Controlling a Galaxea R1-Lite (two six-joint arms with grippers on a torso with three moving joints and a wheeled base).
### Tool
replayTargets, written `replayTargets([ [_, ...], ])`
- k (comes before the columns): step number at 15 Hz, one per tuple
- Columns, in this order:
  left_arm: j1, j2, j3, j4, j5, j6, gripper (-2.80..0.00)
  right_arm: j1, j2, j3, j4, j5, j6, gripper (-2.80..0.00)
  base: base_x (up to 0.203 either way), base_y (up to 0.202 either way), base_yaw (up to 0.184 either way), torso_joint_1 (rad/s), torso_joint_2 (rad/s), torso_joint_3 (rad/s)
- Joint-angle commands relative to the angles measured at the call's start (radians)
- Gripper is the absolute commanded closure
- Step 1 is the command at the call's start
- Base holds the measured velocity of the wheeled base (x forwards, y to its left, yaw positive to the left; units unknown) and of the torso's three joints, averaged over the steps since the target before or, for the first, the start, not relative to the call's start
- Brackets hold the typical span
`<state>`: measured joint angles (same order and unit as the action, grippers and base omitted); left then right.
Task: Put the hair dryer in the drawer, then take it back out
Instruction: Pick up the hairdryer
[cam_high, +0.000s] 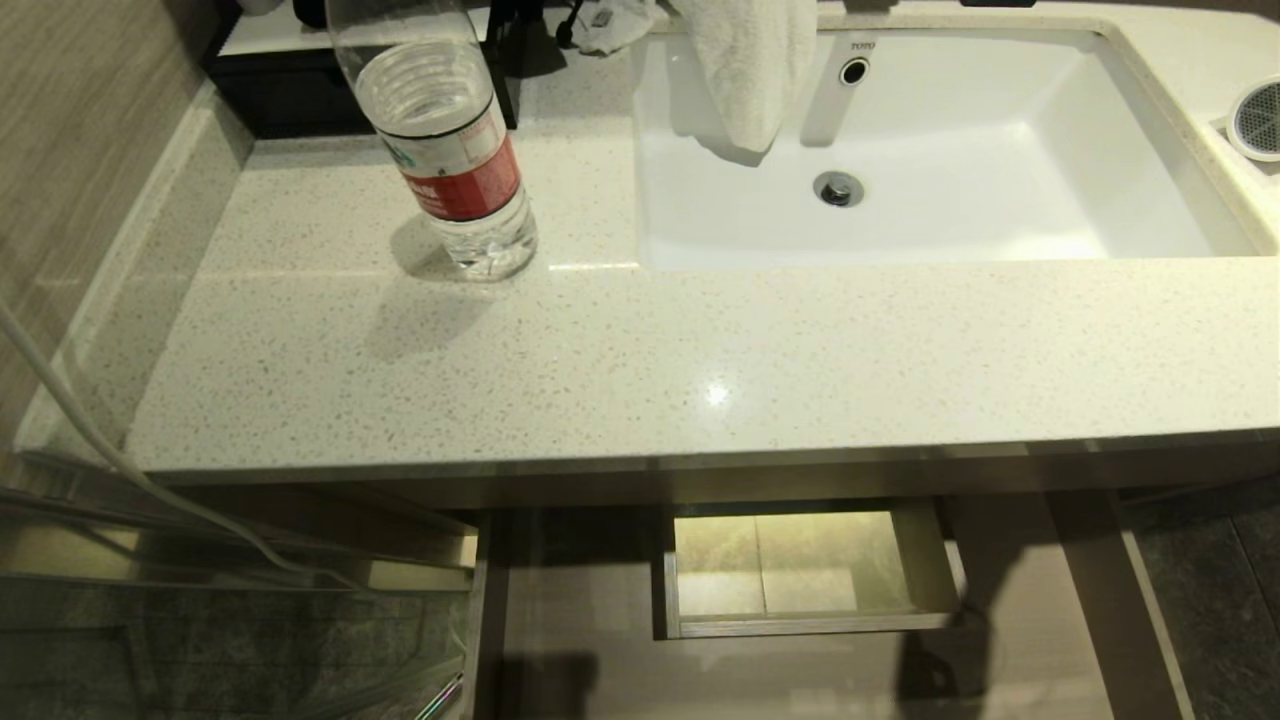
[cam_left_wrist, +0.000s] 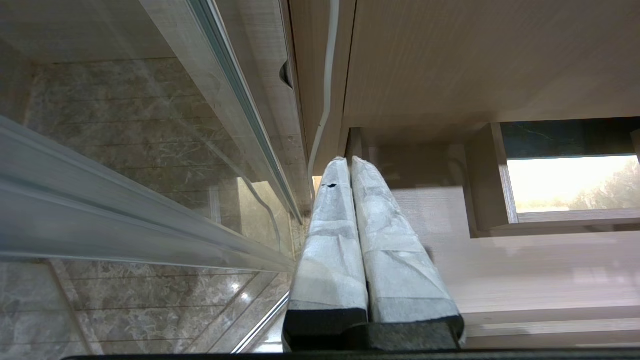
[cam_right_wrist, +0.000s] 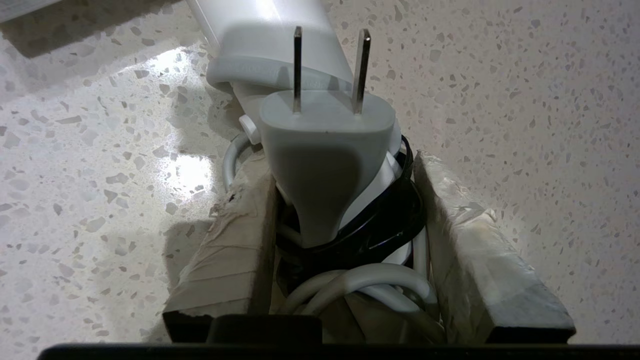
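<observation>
Right gripper (cam_right_wrist: 345, 200) straddling hair dryer (cam_right_wrist: 270, 30), drawer (cam_high: 800, 580) bare

countertop (cam_high: 700, 350): off-white stone, speckled with grey-brown flecks
sink (cam_high: 1000, 215): plain glossy white
towel (cam_high: 745, 60): white
bottle (cam_high: 450, 150): clear, with a red and white label
hair dryer (cam_right_wrist: 270, 30): white body; its plug (cam_right_wrist: 325, 150) pale grey, its cord (cam_right_wrist: 360, 282) white, banded in black
drawer (cam_high: 800, 625): light-brown wood grain
my right gripper (cam_right_wrist: 345, 165): black, fingers wrapped in beige tape
my left gripper (cam_left_wrist: 348, 162): black, fingers wrapped in white tape
</observation>
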<state>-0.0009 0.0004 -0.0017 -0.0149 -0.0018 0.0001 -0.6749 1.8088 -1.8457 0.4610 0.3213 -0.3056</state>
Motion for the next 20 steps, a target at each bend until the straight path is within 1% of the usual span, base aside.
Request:
replayTargets([
  [1,0.001,0.001,0.0,0.0,0.0,0.0,0.0,0.001,-0.013,-0.002,0.047,0.008,-0.011,0.0,0.0,0.0,0.0,0.0,0.0,0.0],
  [5,-0.001,0.001,0.0,0.0,0.0,0.0,0.0,0.001,-0.089,0.01,0.092,0.011,-0.056,0.0,0.0,0.0,0.0,0.0,0.0,0.0],
  [7,0.0,0.001,0.0,0.0,0.0,0.0,0.0,0.01,-0.123,0.012,0.126,0.04,-0.062,0.0,0.0,0.0,0.0,0.0,0.0,0.0],
  [9,0.001,0.001,0.0,0.0,0.0,0.0,0.0,0.017,-0.157,0.031,0.128,0.057,-0.065,0.0,0.0,0.0,0.0,0.0,0.0,0.0],
  [12,-0.001,0.001,0.0,0.0,0.0,0.0,0.0,0.02,-0.191,0.033,0.138,0.056,-0.071,0.0,0.0,0.0,0.0,0.0,0.0,0.0],
  [16,-0.001,0.001,0.0,0.0,0.0,0.0,0.0,0.02,-0.238,0.03,0.189,0.058,-0.076,0.0,0.0,0.0,0.0,0.0,0.0,0.0],
  [20,0.001,0.001,0.0,0.0,0.0,0.0,0.0,0.018,-0.3,0.043,0.226,0.056,-0.111,0.0,0.0,0.0,0.0,0.0,0.0,0.0],
])
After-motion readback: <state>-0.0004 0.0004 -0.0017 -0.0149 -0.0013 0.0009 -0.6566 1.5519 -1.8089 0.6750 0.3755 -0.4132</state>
